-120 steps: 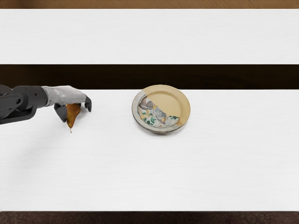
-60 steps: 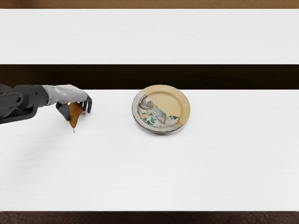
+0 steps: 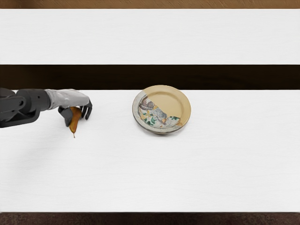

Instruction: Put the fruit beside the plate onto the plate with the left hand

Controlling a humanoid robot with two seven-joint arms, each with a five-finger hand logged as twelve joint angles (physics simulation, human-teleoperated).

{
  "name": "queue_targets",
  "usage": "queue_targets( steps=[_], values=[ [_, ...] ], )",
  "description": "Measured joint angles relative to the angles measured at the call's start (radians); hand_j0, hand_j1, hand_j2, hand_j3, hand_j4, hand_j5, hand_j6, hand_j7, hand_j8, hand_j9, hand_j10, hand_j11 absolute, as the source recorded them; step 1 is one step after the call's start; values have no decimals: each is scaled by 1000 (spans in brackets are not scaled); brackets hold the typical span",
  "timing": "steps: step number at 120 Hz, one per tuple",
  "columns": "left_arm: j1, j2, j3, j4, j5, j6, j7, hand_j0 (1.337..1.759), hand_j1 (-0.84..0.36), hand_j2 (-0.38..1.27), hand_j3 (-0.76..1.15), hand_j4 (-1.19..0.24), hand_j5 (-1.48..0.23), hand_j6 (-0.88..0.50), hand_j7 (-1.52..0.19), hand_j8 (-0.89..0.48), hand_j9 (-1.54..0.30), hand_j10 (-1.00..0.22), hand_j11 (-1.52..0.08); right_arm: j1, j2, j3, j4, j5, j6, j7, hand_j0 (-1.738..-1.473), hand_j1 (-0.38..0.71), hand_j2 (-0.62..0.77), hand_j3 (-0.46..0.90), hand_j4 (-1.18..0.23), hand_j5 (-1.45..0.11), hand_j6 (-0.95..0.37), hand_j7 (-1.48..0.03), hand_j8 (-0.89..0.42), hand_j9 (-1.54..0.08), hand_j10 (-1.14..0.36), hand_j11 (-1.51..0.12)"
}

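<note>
Fruit was within the left hand's fingers, well to the left of the plate and apart from it, seen against the white table. The plate's tan face carried only a painted pattern of grey, green and orange across its lower left part. The fruit was brownish orange and pear-shaped, narrowing to a thin stem; whether the stem touched the tabletop could not be told. The dark fingers curled down closely around the fruit's upper part, gripping it.
</note>
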Motion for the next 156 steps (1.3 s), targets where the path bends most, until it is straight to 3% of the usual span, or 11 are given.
queue_targets(
  steps=[3,11,18,27,34,53,59,88,137,145,156],
  values=[
    [0,-1,0,0,-2,-1,0,1658,-359,608,0,-739,-812,-670,-818,-538,-846,-629,-895,0,0,0,0,0,0,0,-1658,-314,-6,0,-30,-38,-30,-38,-30,-38,-30,-38],
    [1,-1,0,-1,-7,-4,-2,1659,-375,489,0,-730,-841,-590,-840,-445,-859,-584,-911,0,0,0,0,0,0,0,-1658,-314,-6,0,-30,-38,-30,-38,-30,-38,-30,-38],
    [-2,-1,1,-1,-11,-8,-2,1657,-372,520,0,-709,-886,-554,-876,-423,-889,-569,-930,0,0,0,0,0,0,0,-1658,-314,-6,0,-30,-38,-30,-38,-30,-38,-30,-38],
    [-16,-1,3,-1,-29,-12,-2,1657,-360,701,0,-700,-913,-580,-897,-509,-910,-604,-942,0,0,0,0,0,0,0,-1658,-314,-6,0,-30,-38,-30,-38,-30,-38,-30,-38],
    [-33,-1,4,-5,-48,-15,-2,1656,-338,721,0,-702,-921,-594,-909,-532,-925,-626,-950,0,0,0,0,0,0,0,-1658,-314,-6,0,-30,-38,-30,-38,-30,-38,-30,-38],
    [-87,-1,5,-25,-123,-35,-1,1655,-316,633,0,-708,-934,-559,-929,-489,-945,-666,-959,0,0,0,0,0,0,0,-1658,-314,-6,0,-30,-38,-30,-38,-30,-38,-29,-38],
    [-109,-1,5,-33,-152,-49,-2,1656,-331,699,0,-707,-939,-558,-935,-497,-949,-679,-962,0,0,0,0,0,0,0,-1658,-314,-6,0,-30,-38,-30,-38,-30,-38,-29,-38],
    [-199,-18,2,-48,-333,-191,-2,1656,-342,693,0,-711,-944,-548,-938,-498,-959,-703,-967,0,0,0,0,0,0,0,-1658,-314,-6,0,-30,-38,-30,-38,-30,-38,-29,-38],
    [-254,-103,-45,-49,-481,-246,-2,1657,-325,612,0,-722,-930,-552,-932,-530,-956,-712,-960,0,0,0,0,0,0,0,-1658,-314,-6,0,-30,-38,-30,-38,-29,-38,-29,-38],
    [-257,-124,-56,-46,-495,-246,-2,1657,-351,693,0,-720,-935,-548,-933,-526,-956,-711,-961,0,0,0,0,0,0,0,-1658,-314,-6,0,-30,-38,-30,-38,-30,-38,-29,-38],
    [-270,-149,-67,-43,-514,-246,-1,1657,-359,673,0,-719,-938,-538,-930,-518,-954,-711,-958,0,0,0,0,0,0,0,-1658,-314,-6,0,-30,-38,-30,-38,-29,-38,-29,-38]
  ],
)
